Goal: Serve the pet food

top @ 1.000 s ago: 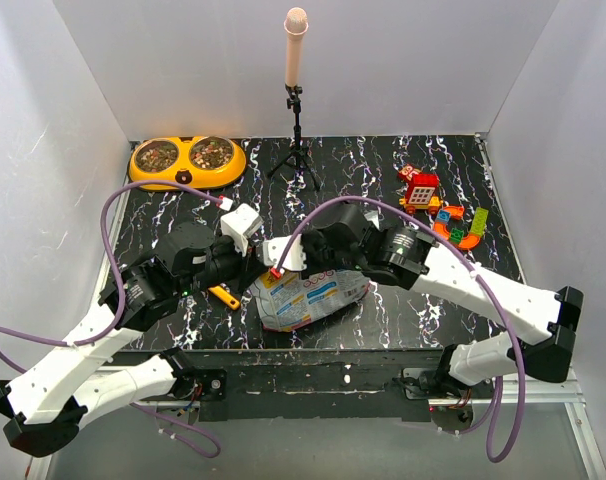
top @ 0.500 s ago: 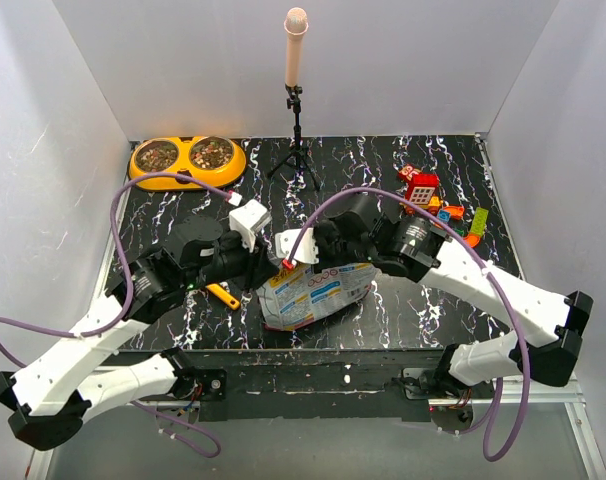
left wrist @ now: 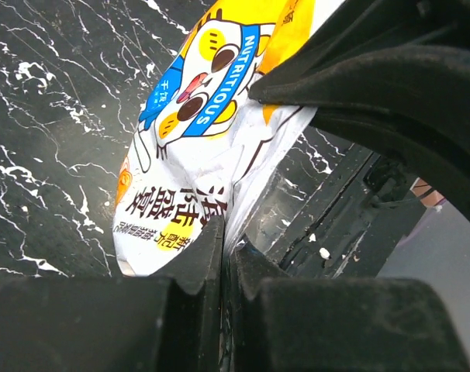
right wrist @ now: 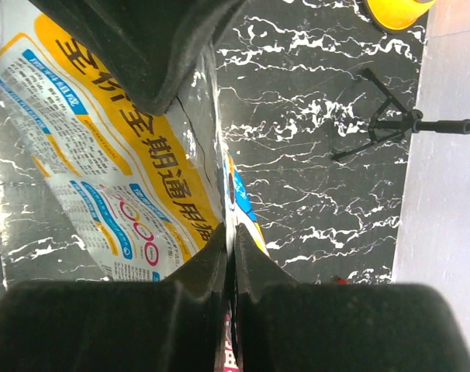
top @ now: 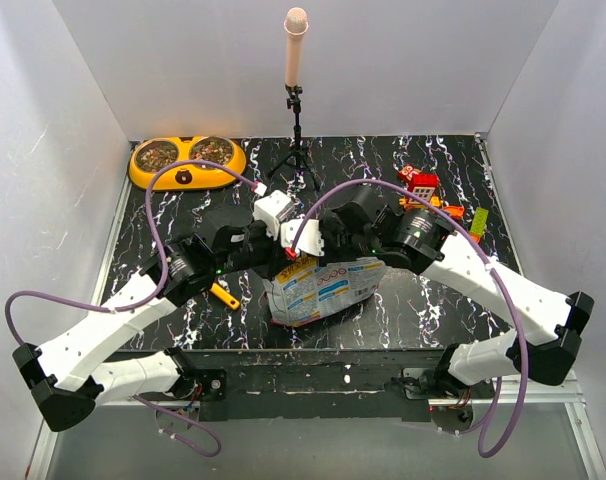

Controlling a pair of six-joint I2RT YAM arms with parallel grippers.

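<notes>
An orange plastic double bowl (top: 187, 178) with rounded ends sits at the far left corner of the black, white-veined marble-look table (top: 413, 300). Its two steel cups hold pet food (top: 212, 152), a mixed brown heap of small pieces. Whether more pet food is in the bag cannot be seen.

Nearer the front edge, a yellow-orange plastic scoop (top: 224, 296) lies flat just left of the bag. The left arm crosses over it and hides much of it.

The left gripper (left wrist: 224, 236) has its black fingers pressed together, pinching a thin fold of the bag (left wrist: 190, 132). The bag is crinkly, glossy white film printed with a cartoon face, a blue band and yellow panels. It stands near the middle of the front edge, its lower end on the table and its top edge held up.

The right gripper (right wrist: 232, 244) is likewise clamped on the bag's top edge, fingers together. It sits close against the left gripper, so each wrist view is partly blocked by the other's dark fingers.

Behind them, at the middle of the far edge, a slim black tripod (top: 297, 150) carries an upright pale microphone (top: 296, 45).

Toward the right edge lies a cluster of bright plastic toy blocks (top: 423, 190), red, orange and green, partly covered by the right arm.
</notes>
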